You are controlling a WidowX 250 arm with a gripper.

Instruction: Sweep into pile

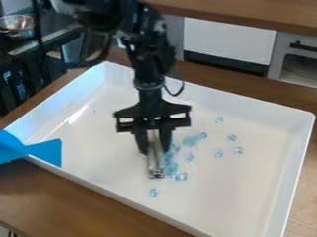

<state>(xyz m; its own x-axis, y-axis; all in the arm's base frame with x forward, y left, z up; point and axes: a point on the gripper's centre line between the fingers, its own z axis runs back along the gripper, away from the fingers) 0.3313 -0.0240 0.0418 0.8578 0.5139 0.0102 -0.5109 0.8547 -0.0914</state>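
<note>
My black gripper hangs down over the middle of the white tray. Its two fingers are closed around a narrow grey sweeping tool, whose lower end is down at the tray floor. Small translucent light-blue pieces lie just right of the tool, with a denser cluster beside it and a patch a little farther up. Several single pieces are scattered to the right, among them one piece. Another piece lies in front of the tool, nearer the front wall.
Raised walls surround the tray on a brown wooden table. A bright blue object overlaps the tray's left corner. Behind stand a white and grey cabinet under a wooden counter and, at the upper left, a metal bowl.
</note>
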